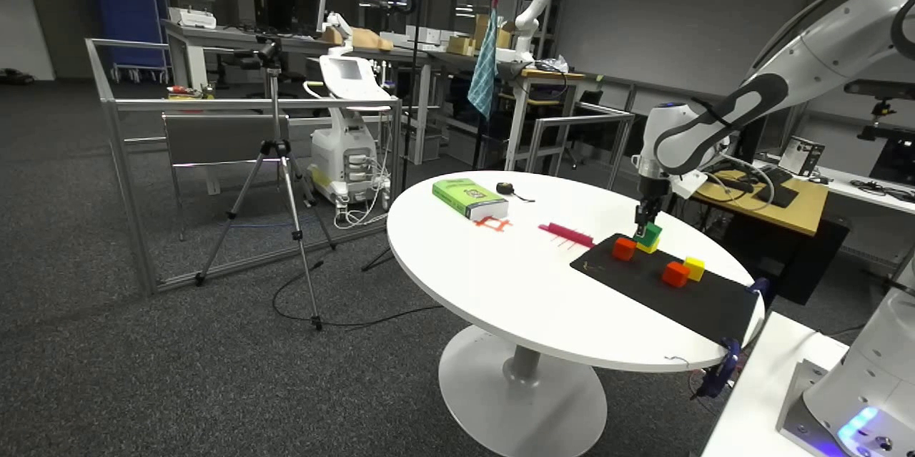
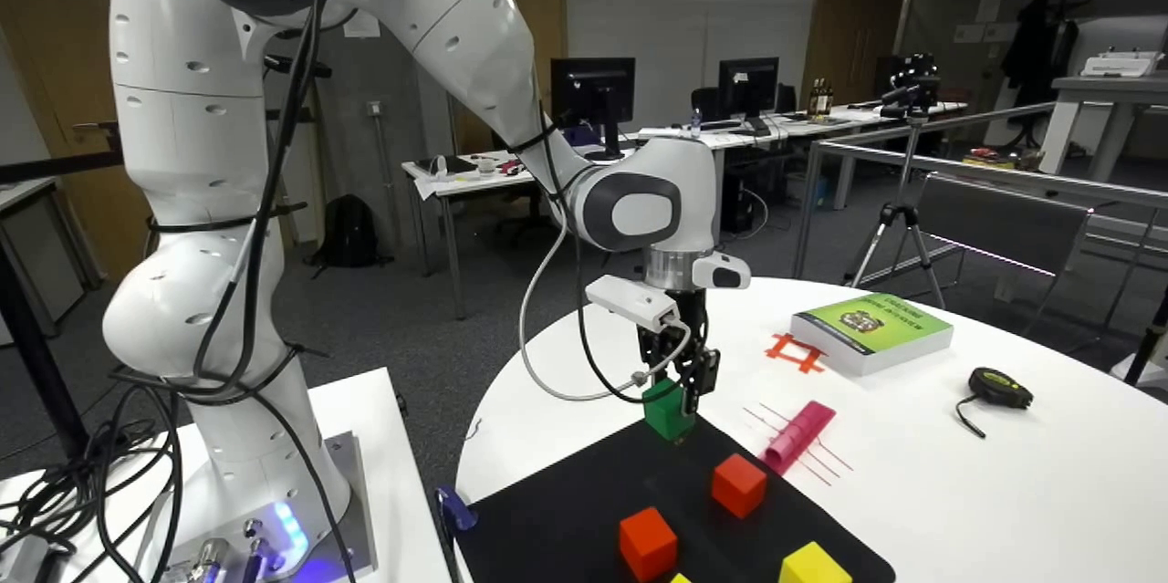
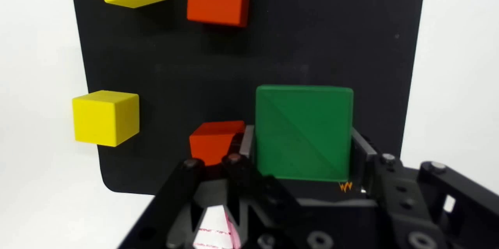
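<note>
1 cube [image 3: 304, 132], deep green, diagonally lined

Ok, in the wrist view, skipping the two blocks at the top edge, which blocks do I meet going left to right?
Yellow block → red block → green block, held in the gripper.

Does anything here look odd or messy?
Thin reddish lines beside the pink strip look like stray marks on the white table. A diagonal shade crosses the green block in the gripper, perhaps just shadow.
</note>
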